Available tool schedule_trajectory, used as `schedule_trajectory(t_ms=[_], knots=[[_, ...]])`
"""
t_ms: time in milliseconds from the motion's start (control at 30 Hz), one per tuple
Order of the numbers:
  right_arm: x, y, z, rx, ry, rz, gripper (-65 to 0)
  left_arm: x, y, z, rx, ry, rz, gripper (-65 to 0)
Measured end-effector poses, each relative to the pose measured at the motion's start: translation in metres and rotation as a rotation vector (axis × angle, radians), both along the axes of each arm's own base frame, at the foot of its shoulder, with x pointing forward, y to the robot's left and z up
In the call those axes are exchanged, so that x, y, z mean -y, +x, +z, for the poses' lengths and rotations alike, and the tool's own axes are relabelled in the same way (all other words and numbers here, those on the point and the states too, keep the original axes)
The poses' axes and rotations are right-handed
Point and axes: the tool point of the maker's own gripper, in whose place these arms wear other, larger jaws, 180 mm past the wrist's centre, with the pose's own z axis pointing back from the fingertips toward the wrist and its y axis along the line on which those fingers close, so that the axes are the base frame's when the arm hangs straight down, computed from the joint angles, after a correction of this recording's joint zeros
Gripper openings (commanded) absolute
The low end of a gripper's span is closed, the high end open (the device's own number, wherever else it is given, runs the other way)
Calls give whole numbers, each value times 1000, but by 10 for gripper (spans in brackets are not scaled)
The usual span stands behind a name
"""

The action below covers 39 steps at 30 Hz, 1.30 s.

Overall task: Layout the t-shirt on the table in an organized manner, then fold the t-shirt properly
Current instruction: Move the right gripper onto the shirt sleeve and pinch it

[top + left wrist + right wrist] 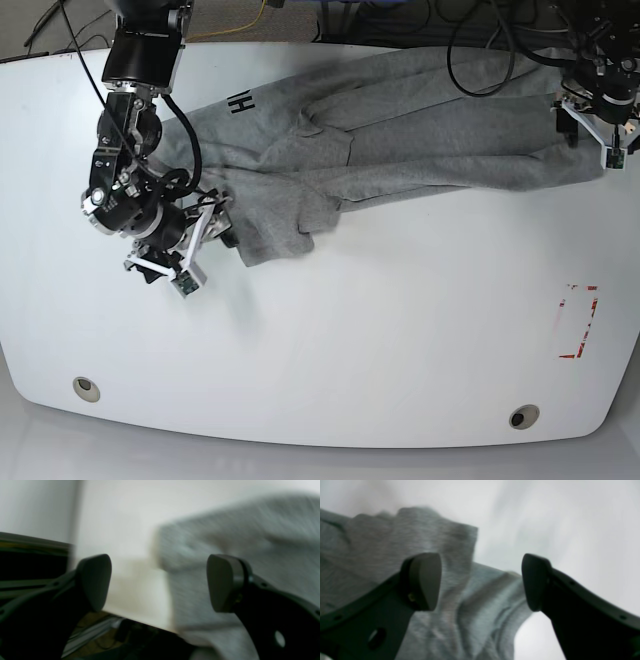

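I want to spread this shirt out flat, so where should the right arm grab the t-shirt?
Probably the loose lower corner of the t-shirt, coming from the table's bare front-left side. That bunched flap lies nearest the open right gripper.

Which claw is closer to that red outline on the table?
The left claw: it hangs at the t-shirt's far end, directly beyond the red outline. The right claw is across the table.

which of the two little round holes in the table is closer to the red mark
The hole near the front edge of the table, on the base view's right side. It sits just below the red rectangular mark; the other hole is across the table at the front left corner.
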Motion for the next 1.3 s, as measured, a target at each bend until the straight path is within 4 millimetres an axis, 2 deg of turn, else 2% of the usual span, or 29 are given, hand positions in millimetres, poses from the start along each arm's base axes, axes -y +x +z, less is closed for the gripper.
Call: schedule_trajectory(t_ms=[133, 200, 233, 267, 400, 500, 633, 800, 967, 1133, 1300], knots=[[-21, -10, 7, 32, 38, 42, -446, 18, -4, -11, -9, -36, -37, -358], [-27, -15, 7, 34, 54, 49, -572, 25, -3, -12, 14, -49, -46, -509], [-29, -17, 5, 29, 60, 46, -645, 27, -2, -12, 31, -55, -50, -606], [-29, -19, 3, 22, 60, 40, -650, 30, 0, -11, 48, -60, -55, -650], [-30, -25, -7, -11, 55, 31, -634, 39, 10, -7, 99, -74, -80, -637], [-34, -28, -8, -15, 68, 33, -650, 48, 17, -6, 109, -80, -117, -650], [-38, -41, -20, -50, 79, 40, -650, 52, 13, -11, 91, -78, -136, -650], [-45, -63, -47, -140, 72, 70, -650, 54, 2, -28, 1, -55, -150, -650], [-55, -76, -63, -179, 127, 77, -650, 58, -2, -44, -57, -44, -162, -650], [-49, -89, -90, -271, 123, 52, -650, 57, -14, -66, -138, -45, -154, -650], [-46, -89, -101, -275, 140, 37, -650, 61, -1, -76, -93, -83, -153, -650]])
